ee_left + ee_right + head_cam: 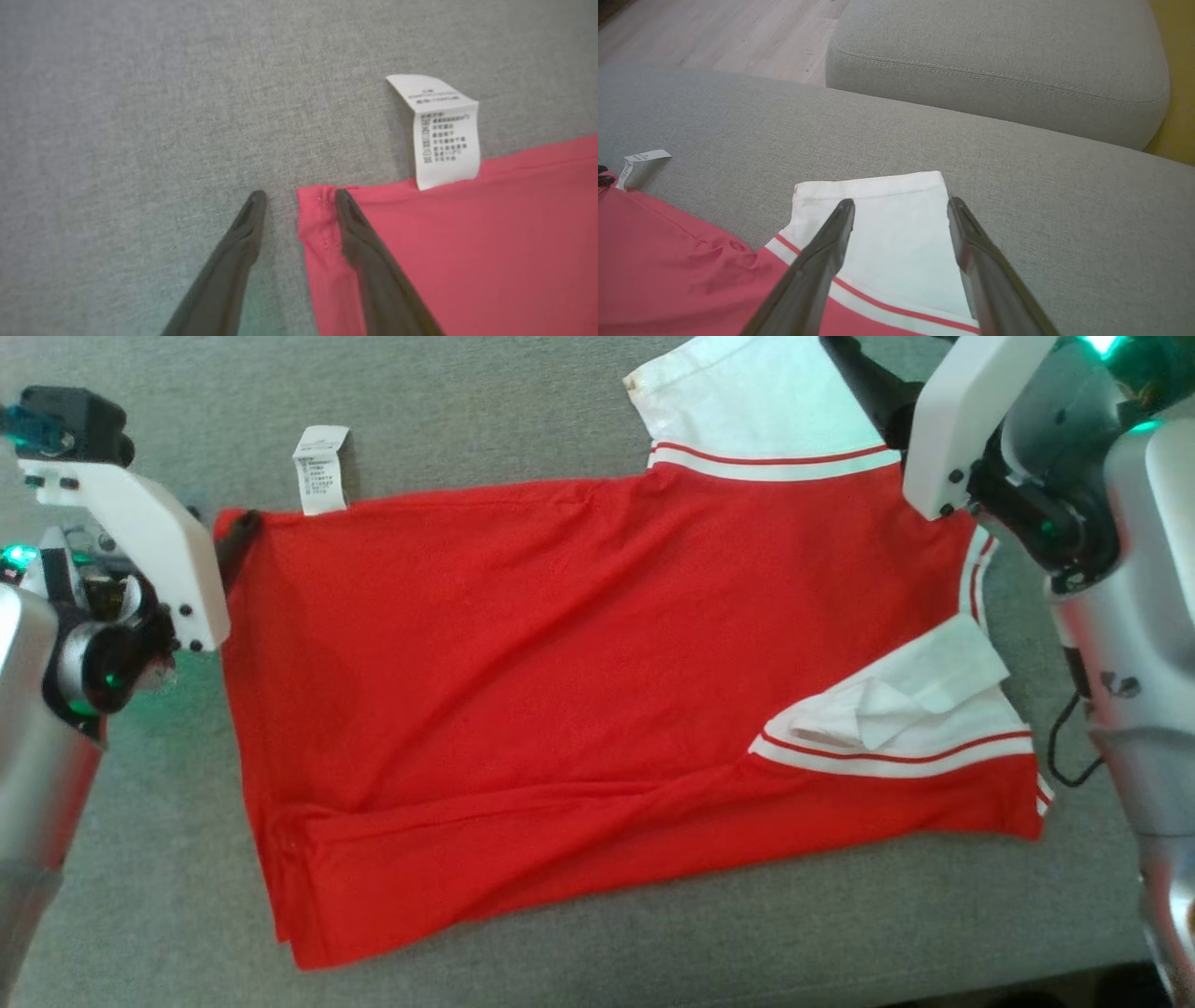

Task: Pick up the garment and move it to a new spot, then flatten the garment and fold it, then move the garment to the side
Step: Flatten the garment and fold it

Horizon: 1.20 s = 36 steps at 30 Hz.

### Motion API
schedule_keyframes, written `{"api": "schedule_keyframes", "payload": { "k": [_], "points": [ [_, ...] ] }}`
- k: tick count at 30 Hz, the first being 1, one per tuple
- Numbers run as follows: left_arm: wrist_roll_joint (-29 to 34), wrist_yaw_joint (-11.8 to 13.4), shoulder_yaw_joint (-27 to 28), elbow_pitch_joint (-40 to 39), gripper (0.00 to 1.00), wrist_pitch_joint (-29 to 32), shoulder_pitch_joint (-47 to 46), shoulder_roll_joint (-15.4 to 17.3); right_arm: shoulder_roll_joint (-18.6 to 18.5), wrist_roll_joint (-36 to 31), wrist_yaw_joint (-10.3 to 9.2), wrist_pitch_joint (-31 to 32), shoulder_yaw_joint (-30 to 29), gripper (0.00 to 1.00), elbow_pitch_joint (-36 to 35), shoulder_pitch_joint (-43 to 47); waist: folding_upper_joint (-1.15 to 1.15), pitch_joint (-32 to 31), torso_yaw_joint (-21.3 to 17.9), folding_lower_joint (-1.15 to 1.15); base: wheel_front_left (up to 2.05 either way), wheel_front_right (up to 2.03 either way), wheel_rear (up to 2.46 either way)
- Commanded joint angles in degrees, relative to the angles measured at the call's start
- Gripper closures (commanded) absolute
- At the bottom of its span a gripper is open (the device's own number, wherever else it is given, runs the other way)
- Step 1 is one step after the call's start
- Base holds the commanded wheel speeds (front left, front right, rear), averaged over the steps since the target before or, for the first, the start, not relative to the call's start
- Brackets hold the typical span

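The left jaws stand open. Their 2 dark fingers (233,261) are spread at the hem corner of the red T-shirt (467,256). 1 tip is on the bare grey sofa seat (140,116) just beside the cloth, and the other lies over the stitched corner itself. The shirt's edge sits in the gap between them, and nothing is pinched. Just past that corner a white care label (444,135) sticks out from the shirt's edge onto the seat, printed face up.

The right jaws are open too, set wide apart. Their 2 fingers reach over the far white sleeve (887,219), whose cuff lies flat on the seat beyond the tips. Whether the tips touch the cloth cannot be told. A white band with a thin red stripe joins this sleeve to the red body.

In the head view the T-shirt lies spread sideways across the seat, with its hem toward the robot's left and its shoulders toward the right. A long crease runs along the side nearest the robot, where a strip of red cloth lies doubled. The near sleeve (915,709) is turned in onto the red body, with a wrinkled white flap on top.

Beyond the seat, the right wrist view shows a 2nd grey cushion (994,60) and a wooden floor (714,32).
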Motion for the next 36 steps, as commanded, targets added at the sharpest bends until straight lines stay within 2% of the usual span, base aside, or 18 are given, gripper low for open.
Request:
{"api": "schedule_keyframes", "payload": {
  "k": [1, 4, 9, 18, 19, 26, 32, 33, 35, 36],
  "points": [
    [-0.24, 0.62, 0.63, -0.19, 1.00, 2.97, 0.99, 2.93, -0.53, 0.61, 0.43, -0.41, 0.26, 0.00, -1.72, -2.13, 0.00, 0.08, 0.37, 0.00, 0.00, 0.00, 0.00],
    [-0.46, 0.39, 0.05, -2.49, 1.00, 4.47, 1.04, 3.23, -0.93, 0.68, 0.43, -0.58, 0.54, 0.00, -1.06, -3.06, 0.00, 0.30, 0.98, 0.00, 0.00, 0.00, 0.00],
    [0.14, -0.66, -0.10, -5.82, 1.00, 1.52, 0.27, 2.18, -0.73, 0.52, 0.43, 0.46, 1.90, 0.00, 1.73, -5.49, 0.00, 1.27, 2.47, 0.00, 0.00, 0.00, 0.00],
    [0.89, -3.39, -0.77, -7.81, 1.00, -5.34, -2.54, -2.30, 0.59, -3.70, 0.43, -0.79, 1.96, 0.00, 16.74, -11.31, 0.00, 3.91, 7.55, 0.00, 0.00, 0.00, 0.00],
    [0.89, -3.39, -0.77, -7.81, 1.00, -5.34, -2.54, -2.30, 0.59, -3.70, 0.43, -0.79, 1.96, 0.00, 16.74, -11.31, 0.00, 3.91, 7.55, 0.00, 0.00, 0.00, 0.00],
    [0.87, -5.40, -2.07, -7.87, 1.00, -8.54, -4.10, -5.84, 0.38, -10.19, 0.43, -3.91, -3.62, 0.00, 27.19, -15.36, 0.00, 4.81, 10.26, 0.00, 0.00, 0.00, 0.00],
    [1.05, -5.91, -2.66, -6.77, 1.00, -9.49, -4.67, -6.67, 1.17, -8.21, 0.43, -1.12, -1.50, 0.00, 31.54, -15.26, 0.00, 4.83, 10.56, 0.00, 0.00, 0.00, 0.00],
    [1.09, -5.97, -2.70, -6.50, 1.00, -9.62, -4.73, -6.68, 0.97, -7.83, 0.43, -0.55, -0.80, 0.19, 31.88, -15.19, 0.00, 4.76, 10.48, 0.00, 0.00, 0.00, 0.00],
    [1.13, -6.00, -2.68, -5.88, 1.00, -10.05, -4.77, -6.75, 0.39, -7.23, 0.43, -0.36, 0.31, 0.75, 32.13, -15.22, 0.00, 4.50, 10.35, 0.00, 0.00, 0.00, 0.00],
    [1.16, -5.97, -2.63, -5.55, 1.00, -10.32, -4.78, -6.79, 0.09, -6.95, 0.43, -0.50, 0.96, 1.00, 32.10, -15.24, 0.00, 4.38, 10.29, 0.00, 0.00, 0.00, 0.00]
  ]
}}
